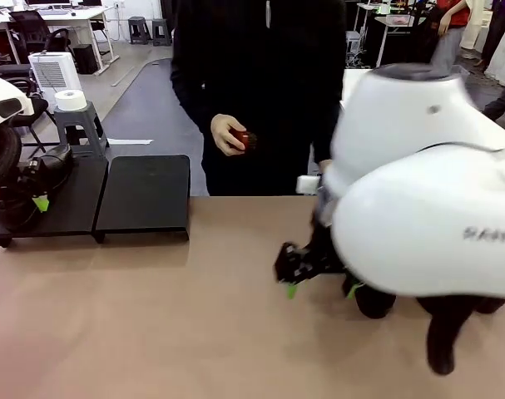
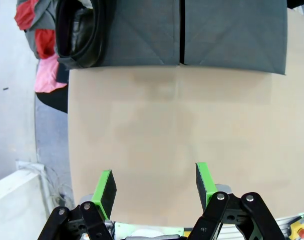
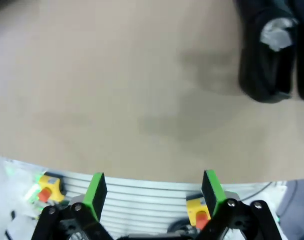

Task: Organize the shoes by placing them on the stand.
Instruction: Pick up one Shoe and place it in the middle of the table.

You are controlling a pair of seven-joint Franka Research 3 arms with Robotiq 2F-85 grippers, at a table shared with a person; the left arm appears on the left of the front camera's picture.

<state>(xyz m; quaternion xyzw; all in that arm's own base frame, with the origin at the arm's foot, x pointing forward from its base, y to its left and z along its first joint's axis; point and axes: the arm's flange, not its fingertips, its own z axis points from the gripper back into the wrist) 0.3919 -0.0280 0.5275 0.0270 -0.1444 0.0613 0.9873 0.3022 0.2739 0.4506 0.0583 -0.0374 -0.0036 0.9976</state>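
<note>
Black and glossy, one dress shoe [image 2: 79, 35] lay on the stand [image 2: 136, 35], at the outer end of one of its two flat panels, as the left wrist view showed it. The left gripper [image 2: 154, 175] hung above the tan table [image 2: 167, 115] on the near side of the stand, well apart from that shoe. Its green-padded fingers [image 2: 105, 187] stood wide apart with nothing between them.

Seen from the front, the stand sat at the table's far left, its two panels side by side and touching.

The right gripper [image 1: 321, 287] hovered low over the table toward the right, beneath the big, blurred white right arm [image 1: 418, 191]. Its jaws were spread wide as well, and the right wrist view showed mostly the white slatted surface beyond the table's edge between the pads. Another shoe [image 3: 264, 60], with whitish stuffing in its opening, lay on the table off to one side of that gripper, apart from both fingers. From the front, dark shoes [image 1: 442, 337] lay on the table under and just beside the right arm. How many lay there could not be told, because the arm covered part of them.

A person in dark clothing stood at the far side of the table. One hand [image 1: 225, 131] was closed around a small reddish-brown brush [image 1: 244, 139], held above the table's far edge.
</note>
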